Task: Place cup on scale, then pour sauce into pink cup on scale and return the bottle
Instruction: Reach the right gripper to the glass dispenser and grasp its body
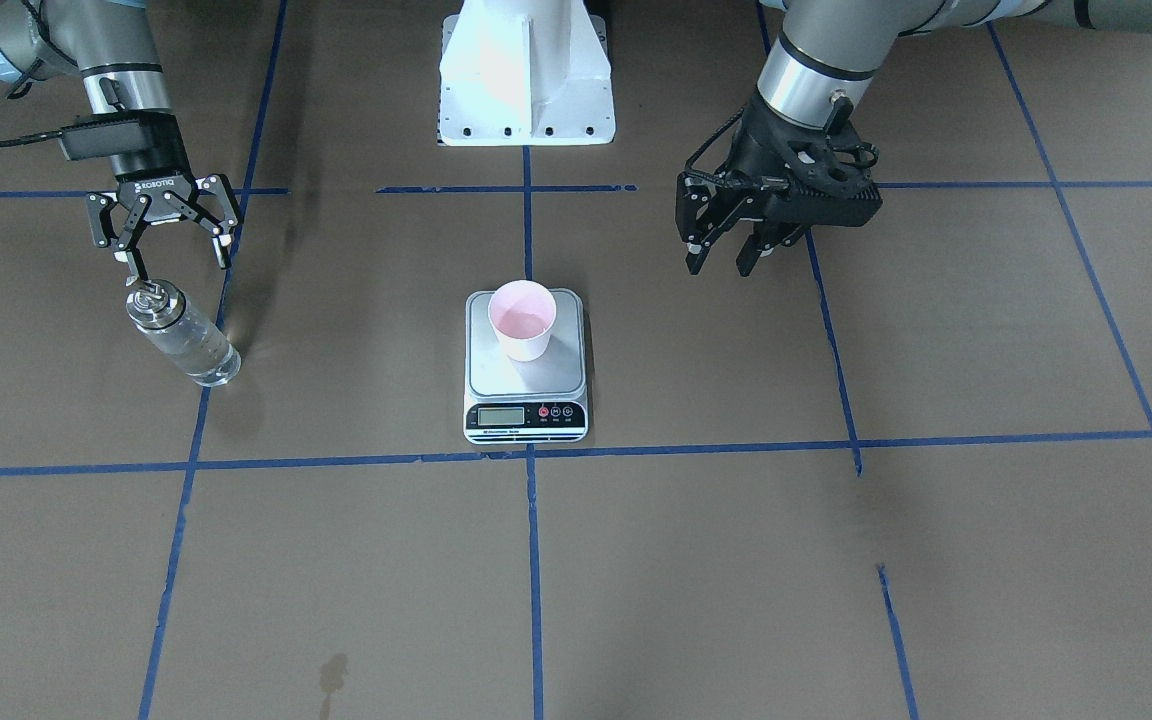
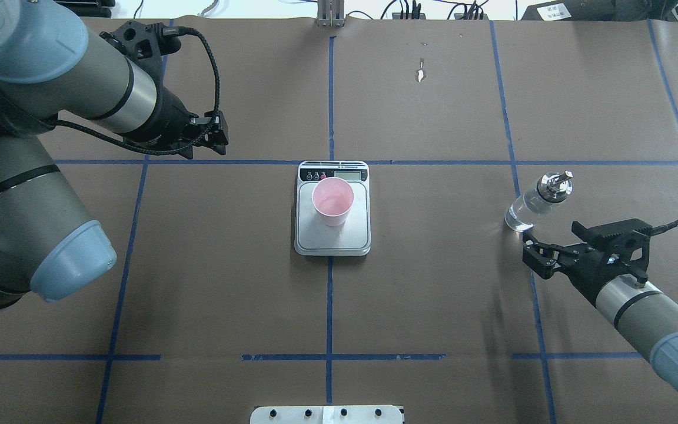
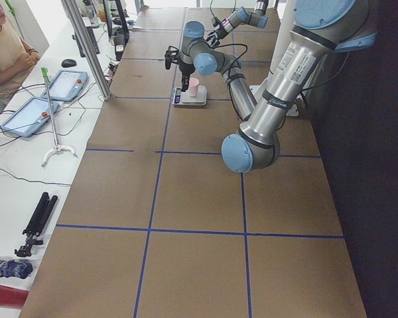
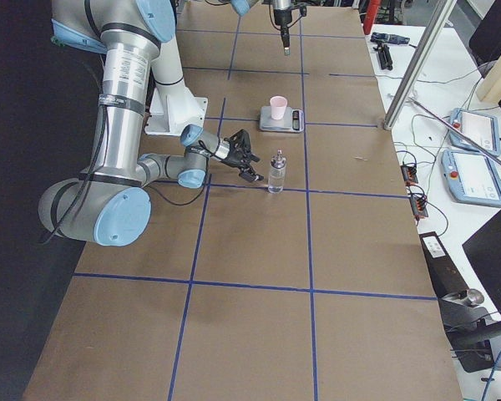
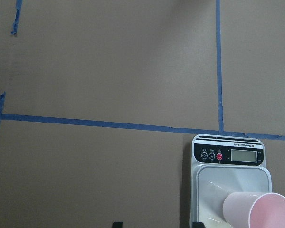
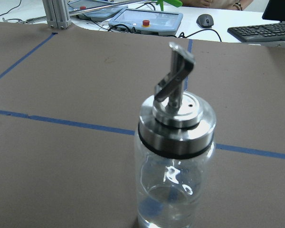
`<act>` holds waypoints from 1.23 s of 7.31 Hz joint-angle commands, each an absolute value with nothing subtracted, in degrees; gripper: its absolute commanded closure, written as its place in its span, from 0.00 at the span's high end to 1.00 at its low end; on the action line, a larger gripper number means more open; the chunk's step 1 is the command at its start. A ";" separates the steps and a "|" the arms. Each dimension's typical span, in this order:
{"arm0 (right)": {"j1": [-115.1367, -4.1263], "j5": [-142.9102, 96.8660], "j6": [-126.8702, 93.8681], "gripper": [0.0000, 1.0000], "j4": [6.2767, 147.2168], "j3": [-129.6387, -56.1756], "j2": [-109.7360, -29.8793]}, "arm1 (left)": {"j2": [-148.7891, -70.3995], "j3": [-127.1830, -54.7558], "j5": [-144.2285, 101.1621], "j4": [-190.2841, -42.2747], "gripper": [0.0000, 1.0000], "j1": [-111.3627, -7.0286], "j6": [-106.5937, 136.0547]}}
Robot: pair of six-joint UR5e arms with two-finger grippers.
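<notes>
The pink cup (image 1: 522, 320) stands upright on the silver scale (image 1: 526, 385) at the table's middle; it also shows in the overhead view (image 2: 332, 202) and the left wrist view (image 5: 256, 211). The clear glass bottle (image 2: 536, 200) with a silver cap and spout stands alone on the table at the robot's right, with a little clear sauce (image 6: 166, 204) at its bottom. My right gripper (image 2: 532, 250) is open, just on the robot's side of the bottle and not holding it. My left gripper (image 1: 724, 262) is open and empty, raised to the left of the scale.
The white robot base (image 1: 526, 80) stands at the table's near edge behind the scale. Blue tape lines cross the brown table cover. A side desk with tablets (image 3: 36, 112) and an operator runs along the far edge. A small stain (image 1: 333, 675) marks the cover.
</notes>
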State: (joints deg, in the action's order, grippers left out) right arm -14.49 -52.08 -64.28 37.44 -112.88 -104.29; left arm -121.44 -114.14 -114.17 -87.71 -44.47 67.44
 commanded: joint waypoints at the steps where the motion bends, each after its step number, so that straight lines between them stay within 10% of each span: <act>1: -14.33 -48.09 -64.34 1.00 38.50 -111.72 -102.31 | -121.46 -114.17 -114.17 -87.71 0.58 -44.47 67.41; 9: -14.50 -39.38 -67.59 0.99 37.79 -100.90 -94.83 | -121.46 -114.26 -114.17 -87.63 0.58 -45.53 67.41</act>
State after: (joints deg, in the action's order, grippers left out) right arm -14.37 -39.99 -67.59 37.79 -101.13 -94.80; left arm -121.47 -114.23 -114.14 -87.63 -45.35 67.41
